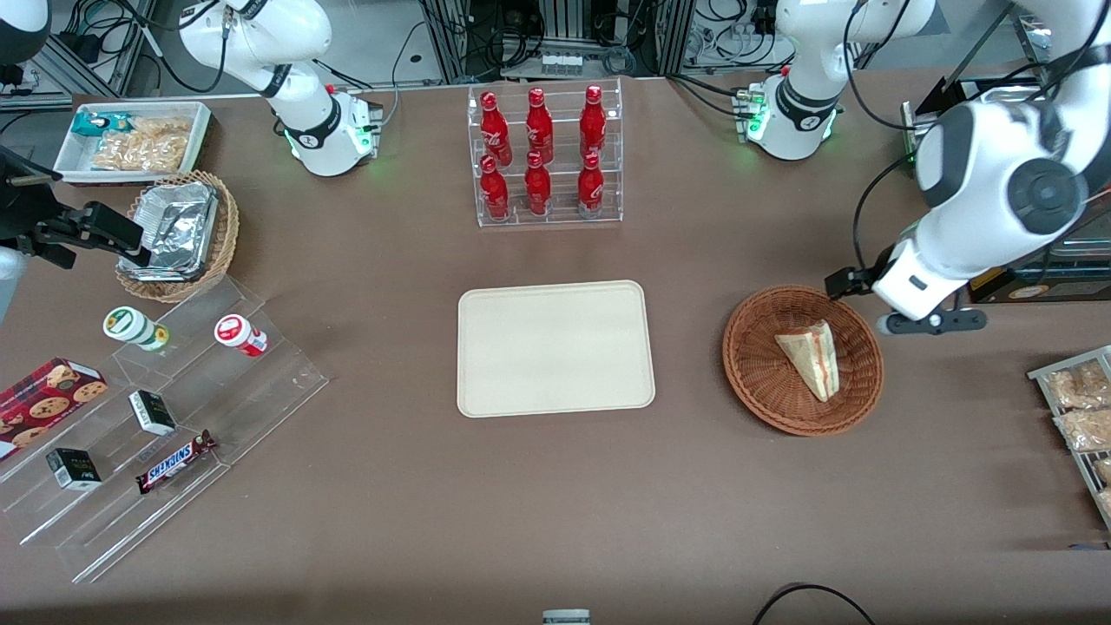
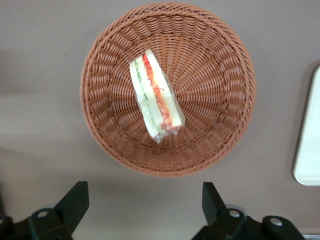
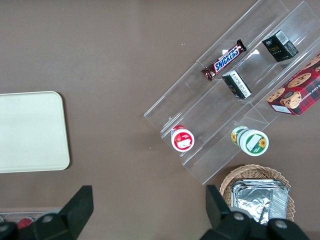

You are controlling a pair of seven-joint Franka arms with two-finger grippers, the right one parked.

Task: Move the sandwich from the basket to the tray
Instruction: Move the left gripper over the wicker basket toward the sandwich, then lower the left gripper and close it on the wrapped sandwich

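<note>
The sandwich [image 1: 811,356] [image 2: 155,97], a clear-wrapped white wedge with red and green filling, lies in the round reddish-brown basket [image 1: 755,382] [image 2: 215,125]. The cream tray [image 1: 555,347] [image 2: 310,145] [image 3: 30,132] lies flat beside the basket, toward the parked arm's end of the table, with nothing on it. My left gripper [image 1: 929,323] [image 2: 142,200] hangs above the basket, toward the working arm's end. It is open, its fingers [image 2: 75,195] are wide apart, and nothing is between them.
A clear rack of red bottles [image 1: 545,156] stands farther from the front camera than the tray. A clear stepped shelf [image 1: 260,391] with snacks, a lighter wicker basket with foil [image 1: 178,230] and a white bin [image 1: 130,139] lie toward the parked arm's end. Snack packets [image 1: 1076,417] sit at the working arm's end.
</note>
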